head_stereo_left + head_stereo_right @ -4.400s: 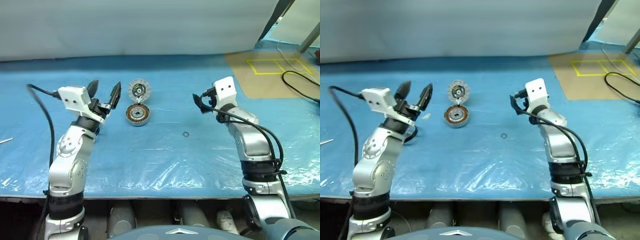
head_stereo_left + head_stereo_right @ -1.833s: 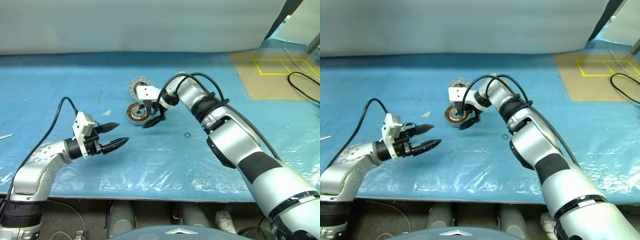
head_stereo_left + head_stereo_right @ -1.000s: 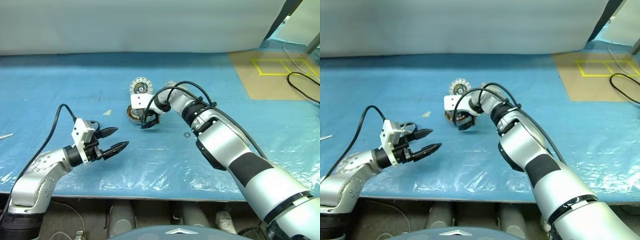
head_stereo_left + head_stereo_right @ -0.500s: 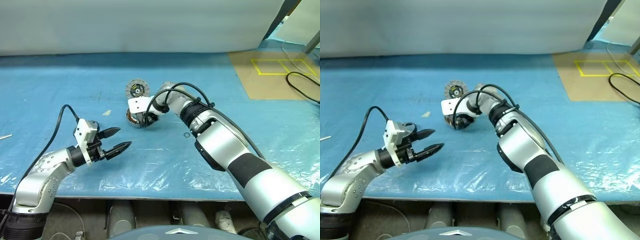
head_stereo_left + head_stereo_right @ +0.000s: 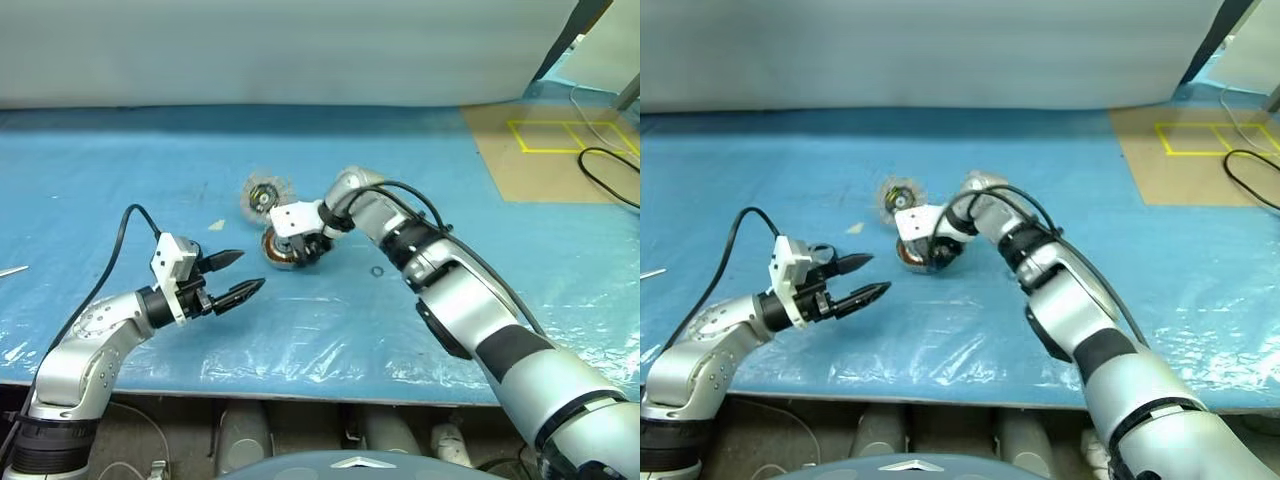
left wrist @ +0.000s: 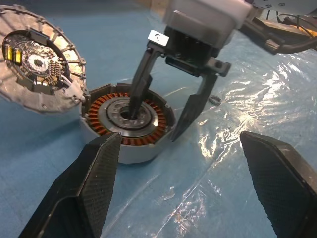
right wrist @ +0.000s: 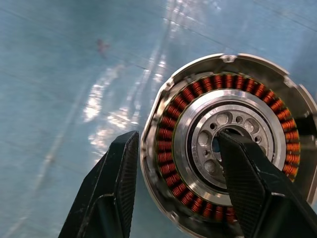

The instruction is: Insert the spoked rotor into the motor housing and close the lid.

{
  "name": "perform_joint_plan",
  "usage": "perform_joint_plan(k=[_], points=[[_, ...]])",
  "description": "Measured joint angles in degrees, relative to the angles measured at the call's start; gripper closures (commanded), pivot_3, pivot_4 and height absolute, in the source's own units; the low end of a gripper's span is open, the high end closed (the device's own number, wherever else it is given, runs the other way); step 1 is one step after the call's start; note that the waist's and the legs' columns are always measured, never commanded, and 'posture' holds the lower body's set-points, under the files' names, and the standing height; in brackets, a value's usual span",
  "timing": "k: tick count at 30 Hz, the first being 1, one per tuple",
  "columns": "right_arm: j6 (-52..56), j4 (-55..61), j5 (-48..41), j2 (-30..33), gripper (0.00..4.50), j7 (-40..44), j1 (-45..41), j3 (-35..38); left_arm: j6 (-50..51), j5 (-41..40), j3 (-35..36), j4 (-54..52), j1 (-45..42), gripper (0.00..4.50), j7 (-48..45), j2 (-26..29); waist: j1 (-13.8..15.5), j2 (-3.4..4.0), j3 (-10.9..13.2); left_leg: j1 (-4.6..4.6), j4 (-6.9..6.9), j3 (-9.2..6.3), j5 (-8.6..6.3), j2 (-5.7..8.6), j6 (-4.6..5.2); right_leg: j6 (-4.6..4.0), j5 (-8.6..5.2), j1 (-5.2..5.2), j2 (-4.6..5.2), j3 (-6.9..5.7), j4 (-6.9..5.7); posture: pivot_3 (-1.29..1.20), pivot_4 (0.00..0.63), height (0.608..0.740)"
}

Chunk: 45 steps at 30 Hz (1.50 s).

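Our right pincer (image 6: 161, 96) straddles the round silver-grey, copper-wound motor housing's (image 6: 126, 121) wall, pinching it, one finger in its hub; left pincer (image 5: 243, 275) spread, well apart.

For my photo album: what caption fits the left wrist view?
Right gripper straddles the housing wall, one finger in the hub, lid open beside it.

Left gripper (image 5: 242, 276) spread level; right gripper (image 6: 157, 117) angled downward, jaws parted.

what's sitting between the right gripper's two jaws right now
The near wall of the motor housing and part of its copper windings: one jaw outside, one in the hub, per both wrist views.
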<state>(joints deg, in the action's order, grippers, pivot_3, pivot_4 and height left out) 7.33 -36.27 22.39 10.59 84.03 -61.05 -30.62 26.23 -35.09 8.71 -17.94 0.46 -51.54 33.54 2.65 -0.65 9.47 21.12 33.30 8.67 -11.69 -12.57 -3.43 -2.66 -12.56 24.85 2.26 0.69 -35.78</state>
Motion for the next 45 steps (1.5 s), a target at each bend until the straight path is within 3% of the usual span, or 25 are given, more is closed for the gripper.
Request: perform_joint_plan(k=[6,11,26,34,37,41,45], points=[[14.52,17.17,-0.68,3.02,1.94,3.91,5.74,-2.92,1.16,-0.43,-0.22,0.38,-0.54,0.44,-1.48,0.83,-0.21,0.0,0.0,-0.12,0.02,0.0,-0.08,-0.06,-0.21,-0.02,-0.01,-0.02,-0.04,0.02,-0.03,0.0,0.15,0.74],[20.57,23.0,-2.26,4.87,1.94,4.43,6.14,-4.61,1.64,-0.42,-0.72,1.53,-2.51,0.44,-2.04,1.2,-0.15,0.0,0.0,-0.13,0.03,0.02,-0.07,-0.05,-0.22,-0.02,-0.01,-0.03,-0.04,0.05,-0.02,0.0,0.15,0.74],[37.0,24.2,-7.7,0.95,1.94,1.64,0.63,-6.94,1.82,-0.1,-3.17,3.65,-5.21,0.44,-2.73,0.33,-0.2,0.01,0.01,-0.13,0.02,0.03,-0.06,-0.05,-0.25,-0.02,-0.01,-0.03,-0.04,0.06,-0.04,0.0,0.15,0.74],[24.92,24.4,-13.74,6.69,1.94,3.03,-1.21,-4.85,4.8,-3.93,-1.82,1.08,-3.28,0.44,-3.56,1.85,0.03,-0.02,-0.01,-0.1,0.01,0.02,-0.06,-0.01,-0.25,0.0,0.0,-0.06,0.0,0.03,-0.01,0.0,0.15,0.74],[13.23,24.36,-13.67,11.37,1.33,3.28,0.87,-4.94,4.89,-3.93,-1.52,0.08,-0.92,0.44,-4.37,3.74,-0.06,-0.02,-0.01,-0.12,0.02,0.02,-0.06,-0.02,-0.25,0.0,0.0,-0.07,0.0,0.03,-0.01,0.0,0.15,0.74],[0.88,22.16,-13.05,13.33,0.07,3.28,2.07,-6.28,4.88,-3.92,-0.88,-0.05,0.17,0.44,-4.39,4.13,-0.39,-0.02,0.0,-0.13,0.05,0.03,-0.06,-0.04,-0.24,-0.01,-0.01,-0.06,-0.04,0.06,-0.03,0.0,0.15,0.74],[-4.55,21.36,-13.44,12.34,0.07,3.47,2.0,-6.34,4.88,-3.94,-0.66,-0.85,0.44,0.44,-4.11,4.12,-0.46,-0.02,-0.01,-0.16,0.06,0.03,-0.06,-0.04,-0.24,-0.02,-0.01,-0.06,-0.05,0.09,-0.06,0.0,0.15,0.74]])
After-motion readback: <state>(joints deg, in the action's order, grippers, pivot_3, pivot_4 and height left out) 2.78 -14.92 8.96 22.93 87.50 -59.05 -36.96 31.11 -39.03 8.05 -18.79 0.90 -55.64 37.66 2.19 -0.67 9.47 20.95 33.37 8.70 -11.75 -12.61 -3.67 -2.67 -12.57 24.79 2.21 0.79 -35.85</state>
